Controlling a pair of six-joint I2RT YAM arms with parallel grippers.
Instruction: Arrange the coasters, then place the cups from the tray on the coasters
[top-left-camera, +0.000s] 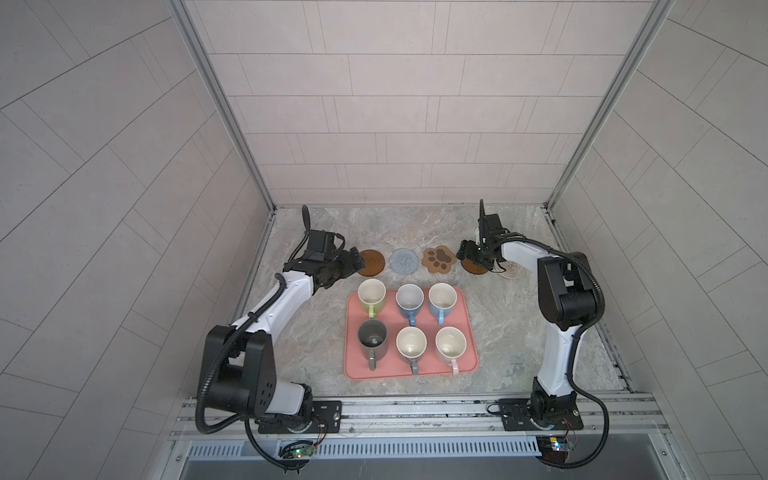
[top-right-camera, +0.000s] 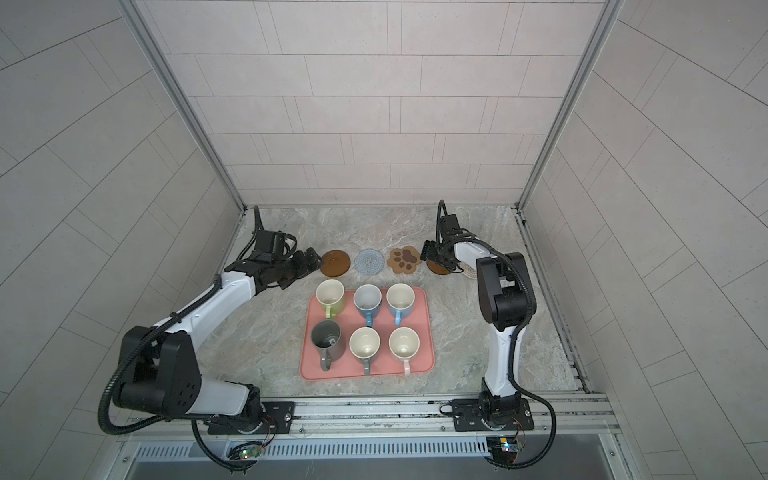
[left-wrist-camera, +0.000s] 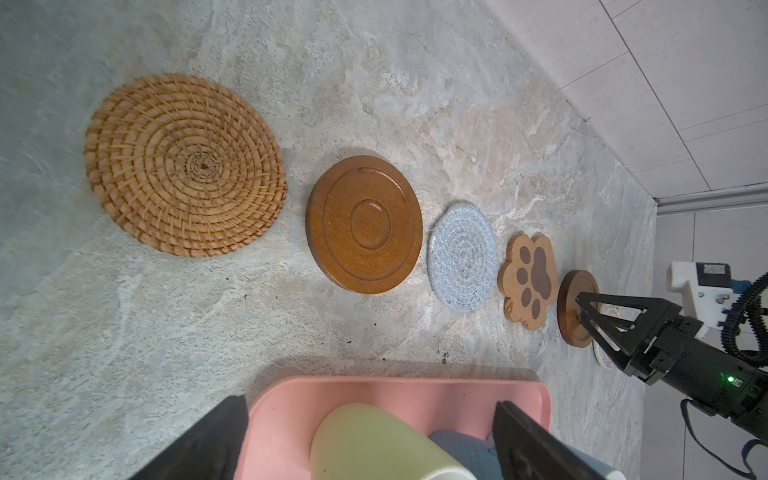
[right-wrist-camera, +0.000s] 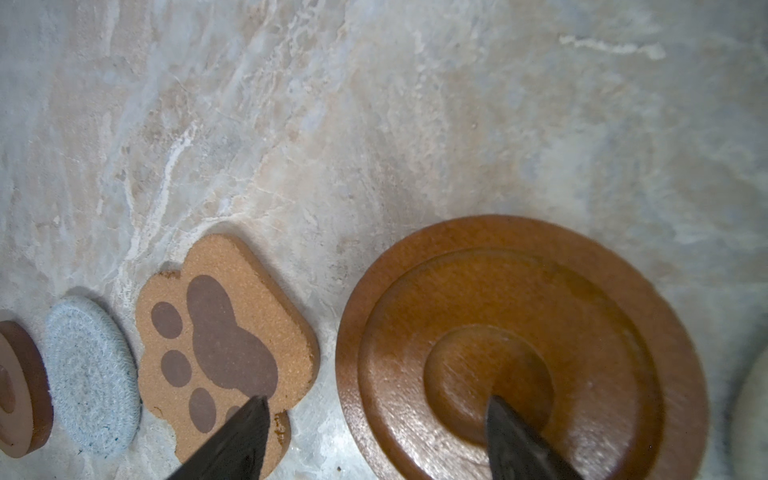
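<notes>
- Beyond the tray (top-left-camera: 353, 376), four coasters lie flat in a spaced row: rattan coaster (left-wrist-camera: 185, 165), wooden disc (left-wrist-camera: 364, 224), blue-grey crochet coaster (left-wrist-camera: 462, 256) and paw coaster (left-wrist-camera: 528, 280). The gaps leave room for a mug on each.
- The second wooden disc (right-wrist-camera: 519, 353) sits just beside the paw coaster and lies just short of the beige crochet coaster (top-left-camera: 514, 272).
- The right gripper (left-wrist-camera: 581, 307) hangs over this disc, jaws apart and gripping nothing. One fingertip is over the centre recess and the other outside the rim, probably to shift the disc.
- The left gripper (top-left-camera: 345, 269) is spread wide and empty above the rattan end, near the light green cup (top-left-camera: 371, 296).
- All six cups (top-left-camera: 411, 345) stand upright on the tray, and arranging looks unfinished.
</notes>
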